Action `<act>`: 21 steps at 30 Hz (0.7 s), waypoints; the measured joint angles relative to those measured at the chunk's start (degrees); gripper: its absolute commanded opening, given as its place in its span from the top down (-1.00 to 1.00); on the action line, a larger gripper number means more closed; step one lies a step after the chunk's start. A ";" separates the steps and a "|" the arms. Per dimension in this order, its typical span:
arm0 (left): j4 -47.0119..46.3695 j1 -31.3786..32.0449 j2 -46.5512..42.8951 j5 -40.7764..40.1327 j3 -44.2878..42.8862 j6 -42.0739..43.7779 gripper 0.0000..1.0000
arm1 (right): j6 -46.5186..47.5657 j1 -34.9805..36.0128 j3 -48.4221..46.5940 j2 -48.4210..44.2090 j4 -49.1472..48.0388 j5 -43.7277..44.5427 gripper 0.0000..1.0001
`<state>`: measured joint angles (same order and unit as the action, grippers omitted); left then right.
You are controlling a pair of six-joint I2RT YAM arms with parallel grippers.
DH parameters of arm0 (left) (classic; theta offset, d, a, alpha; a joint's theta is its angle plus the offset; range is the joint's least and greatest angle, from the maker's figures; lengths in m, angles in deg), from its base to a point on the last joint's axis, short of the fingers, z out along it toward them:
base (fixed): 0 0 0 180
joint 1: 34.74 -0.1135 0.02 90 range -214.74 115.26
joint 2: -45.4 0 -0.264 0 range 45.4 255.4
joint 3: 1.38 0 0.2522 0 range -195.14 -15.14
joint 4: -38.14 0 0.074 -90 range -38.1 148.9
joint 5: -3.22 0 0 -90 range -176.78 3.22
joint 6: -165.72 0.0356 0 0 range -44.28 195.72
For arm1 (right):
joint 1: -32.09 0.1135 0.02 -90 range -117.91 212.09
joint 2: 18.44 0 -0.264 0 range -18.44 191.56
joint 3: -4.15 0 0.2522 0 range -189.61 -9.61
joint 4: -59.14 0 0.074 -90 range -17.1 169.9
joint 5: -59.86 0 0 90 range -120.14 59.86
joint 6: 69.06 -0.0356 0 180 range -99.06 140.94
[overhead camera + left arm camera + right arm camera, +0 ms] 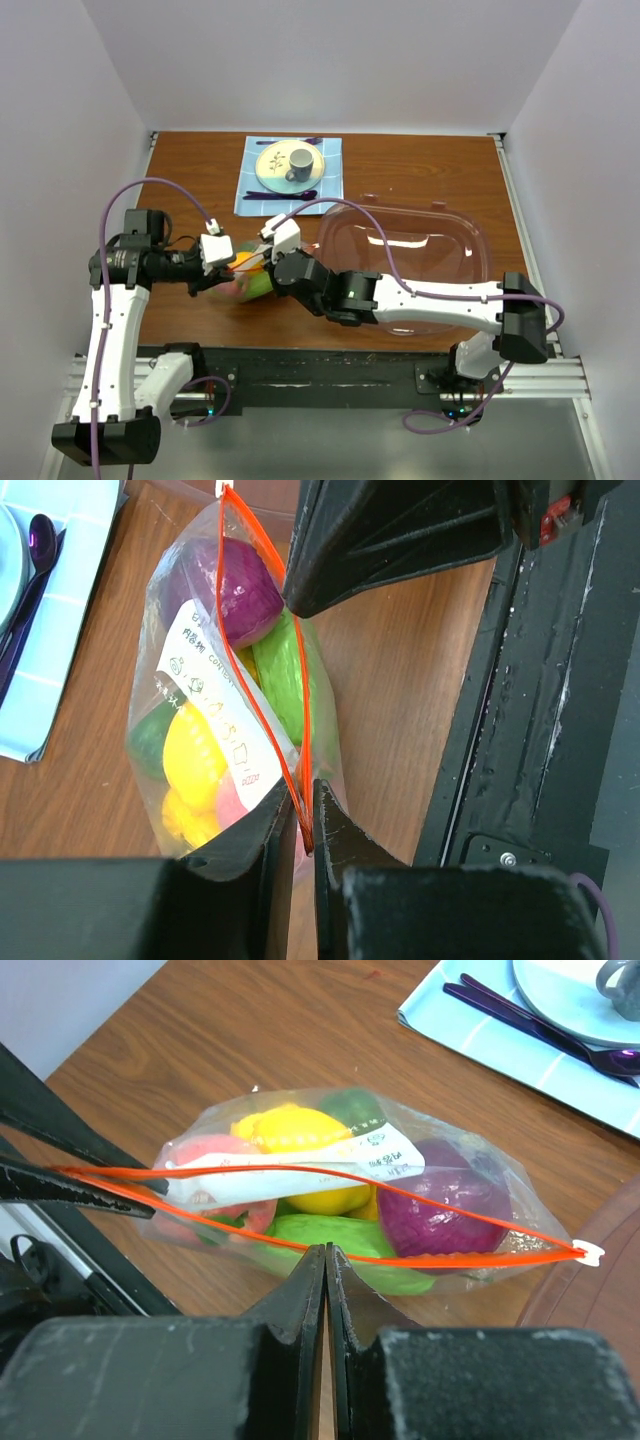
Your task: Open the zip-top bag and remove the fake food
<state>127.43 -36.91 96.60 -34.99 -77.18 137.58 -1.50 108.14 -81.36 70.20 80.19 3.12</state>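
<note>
Right wrist view: the zip-top bag (pixel 340 1160) is resting close to the near edge of the tabletop, left of the middle. Its orange zipper strip (pixel 230 1169) is parting into a narrow, lens-shaped mouth. The fake food (pixel 445 1210) is sitting inside in purple, yellow, green and pink pieces.

We are pinching the nearer lip at mid-length with the right gripper (pixel 326 1252), jaws clamped together on it. We are gripping the strip's end opposite the white slider tab (pixel 590 1253) with the left gripper (pixel 305 818), jaws likewise closed on the plastic.

We are judging this as the opening step, since nothing is out yet. The next move is calling for drawing the lips wider, or freeing one gripper to reach in.

A clear bowl (pixel 470 235) is standing toward the right edge. A blue placemat (pixel 255 200) is lying by the far edge.
</note>
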 measured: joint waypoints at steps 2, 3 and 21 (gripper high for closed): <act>0.00 0.00 -0.04 -0.13 0.00 0.31 0.68 | -0.11 -0.17 -0.07 -0.11 -0.09 -0.07 0.89; 0.00 0.00 -0.07 -0.24 0.00 0.37 0.68 | -0.17 -0.28 -0.07 -0.20 -0.09 -0.24 0.90; 0.00 0.00 -1.31 -0.94 0.02 0.92 0.67 | -3.06 -4.09 -0.04 1.03 -1.42 -4.72 0.98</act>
<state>127.43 -36.91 95.28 -35.93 -77.16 138.50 -4.56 104.05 -81.40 71.23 78.77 -1.60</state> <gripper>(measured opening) 0.163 0.017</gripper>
